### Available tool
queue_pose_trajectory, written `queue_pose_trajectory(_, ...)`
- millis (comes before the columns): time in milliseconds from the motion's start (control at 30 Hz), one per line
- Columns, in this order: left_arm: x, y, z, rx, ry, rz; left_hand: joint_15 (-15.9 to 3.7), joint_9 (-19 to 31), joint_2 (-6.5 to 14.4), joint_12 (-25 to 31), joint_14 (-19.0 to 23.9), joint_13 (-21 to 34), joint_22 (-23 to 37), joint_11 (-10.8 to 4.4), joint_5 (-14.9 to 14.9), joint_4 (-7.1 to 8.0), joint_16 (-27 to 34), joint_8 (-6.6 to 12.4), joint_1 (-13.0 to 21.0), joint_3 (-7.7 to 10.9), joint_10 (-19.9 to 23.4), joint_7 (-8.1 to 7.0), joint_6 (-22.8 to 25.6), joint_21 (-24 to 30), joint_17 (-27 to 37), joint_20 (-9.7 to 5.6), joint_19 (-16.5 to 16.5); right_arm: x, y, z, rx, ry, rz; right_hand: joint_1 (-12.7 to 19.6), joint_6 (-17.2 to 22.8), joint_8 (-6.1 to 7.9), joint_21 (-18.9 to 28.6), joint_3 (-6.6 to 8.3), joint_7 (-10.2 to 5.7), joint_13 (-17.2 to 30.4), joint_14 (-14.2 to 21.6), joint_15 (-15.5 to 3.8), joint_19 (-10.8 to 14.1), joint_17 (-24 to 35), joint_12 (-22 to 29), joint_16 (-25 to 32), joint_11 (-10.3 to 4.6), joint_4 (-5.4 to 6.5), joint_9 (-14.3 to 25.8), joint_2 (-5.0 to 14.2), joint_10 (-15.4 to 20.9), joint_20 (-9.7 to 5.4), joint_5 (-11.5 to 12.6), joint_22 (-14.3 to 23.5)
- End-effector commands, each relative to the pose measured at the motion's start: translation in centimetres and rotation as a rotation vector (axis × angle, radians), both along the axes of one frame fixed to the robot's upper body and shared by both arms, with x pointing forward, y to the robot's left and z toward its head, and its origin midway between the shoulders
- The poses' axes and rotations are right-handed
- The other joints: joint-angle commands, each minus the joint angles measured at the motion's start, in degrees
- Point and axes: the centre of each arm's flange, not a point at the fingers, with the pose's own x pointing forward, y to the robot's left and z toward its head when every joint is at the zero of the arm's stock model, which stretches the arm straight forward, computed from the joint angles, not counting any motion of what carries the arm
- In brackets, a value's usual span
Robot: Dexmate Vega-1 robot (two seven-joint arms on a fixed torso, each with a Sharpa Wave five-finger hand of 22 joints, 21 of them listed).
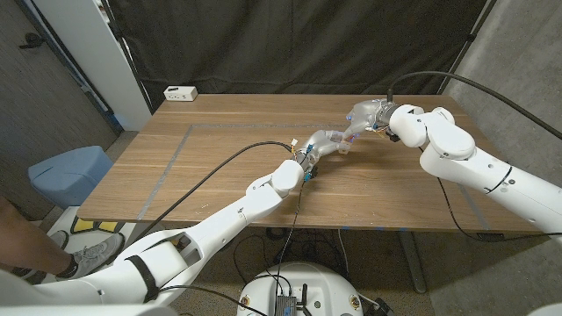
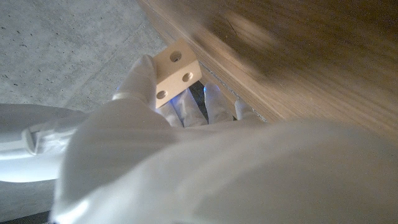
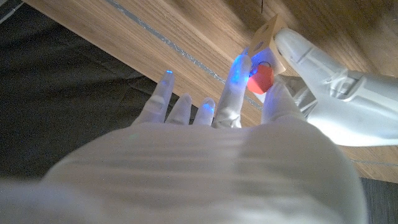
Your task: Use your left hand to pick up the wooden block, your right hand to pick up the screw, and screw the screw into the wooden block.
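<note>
The wooden block [image 2: 177, 70] sits pinched in the fingertips of my left hand [image 1: 327, 142], lifted above the middle of the table; its pale faces show round holes. Against it I hold the screw [image 3: 262, 78], its red head clamped between thumb and finger of my right hand [image 1: 364, 116], the other fingers spread. The two hands meet just beside each other over the wooden table [image 1: 219, 175], whose brown top carries faint taped lines [image 1: 171, 158]. A small white box [image 1: 181, 92] lies at the far left corner. Behind hangs a black curtain [image 1: 290, 44]; a blue bin [image 1: 70, 171] stands on the floor to my left.
</note>
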Motion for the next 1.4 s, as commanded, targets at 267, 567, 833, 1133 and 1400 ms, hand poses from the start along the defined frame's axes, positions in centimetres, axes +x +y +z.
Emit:
queue_pose_trajectory(267, -0.09, -0.02, -0.15, -0.003, 0.003, 0.003, -3.30, 0.36, 4.59, 3.95, 0.38, 6.02, 0.27, -0.20, 0.23, 5.28, 0.18, 0.23, -3.90, 5.73, 0.71, 2.49, 2.71, 0.38, 0.10, 0.54, -0.03, 0.37, 0.28, -0.28, 0.017, -0.022, -0.006, -1.24, 4.18, 1.21, 0.32, -0.01, 0.44, 0.02, 1.65, -1.06, 1.13, 0.02, 0.68, 0.42, -0.21, 0.16, -0.69, 0.68, 2.44, -0.57, -0.12, 0.16)
queue_pose_trajectory(567, -0.20, -0.10, -0.23, -0.002, 0.003, 0.000, -3.36, 0.35, 4.62, 3.95, 0.36, 6.01, 0.27, -0.17, 0.22, 5.31, 0.18, 0.23, -4.02, 5.81, 0.72, 2.53, 2.77, 0.37, 0.10, 0.53, -0.06, 0.28, 0.46, -0.36, 0.021, -0.030, -0.003, -2.10, 7.62, 1.76, 0.30, -0.23, -0.11, -0.08, 2.58, -1.39, 1.45, 0.00, 0.78, 0.50, -0.44, 0.28, -1.34, 1.03, 4.32, -0.93, -0.11, 0.17)
queue_pose_trajectory(833, -0.34, -0.11, -0.27, -0.003, 0.001, -0.001, -3.27, 0.35, 4.70, 4.01, 0.43, 6.02, 0.27, -0.21, 0.22, 5.33, 0.20, 0.27, -4.07, 5.93, 0.84, 2.48, 2.89, 0.37, 0.10, 0.52, -0.06, 0.19, 0.73, -0.50, 0.024, -0.035, 0.004, -3.25, 11.58, 2.36, 0.26, -0.58, 0.46, -0.22, 3.25, -1.72, 1.66, -0.01, 0.66, 0.46, -0.87, 0.53, -1.94, 1.38, 5.89, -1.15, 0.01, 0.18)
queue_pose_trajectory(1133, -0.43, 0.06, -0.30, -0.004, -0.001, -0.001, -3.23, 0.35, 4.97, 3.95, 0.34, 6.04, 0.27, -0.19, 0.27, 5.52, 0.13, 0.22, -4.29, 6.24, 0.68, 2.59, 2.80, 0.37, 0.09, 0.63, -0.07, 0.16, 1.03, -0.62, 0.029, -0.053, 0.005, -4.73, 15.06, 3.00, 0.22, -1.17, 0.49, -0.36, 4.28, -2.65, 1.87, 0.02, 0.66, 0.54, -2.11, 0.91, -2.39, 1.75, 8.26, -1.62, 0.29, 0.19)
queue_pose_trajectory(1400, -0.44, 0.13, -0.36, -0.006, 0.002, -0.003, -3.26, 0.35, 5.02, 3.97, 0.30, 6.05, 0.28, -0.18, 0.28, 5.61, 0.11, 0.24, -4.46, 6.40, 0.72, 2.54, 2.88, 0.37, 0.10, 0.59, -0.06, 0.26, 1.11, -0.80, 0.036, -0.064, -0.001, -4.80, 16.28, 3.92, 0.29, -1.15, 0.52, -0.44, 5.15, -3.31, 2.22, -0.06, 0.67, 0.63, -2.53, 0.83, -2.41, 2.51, 9.78, -2.19, 0.48, 0.20)
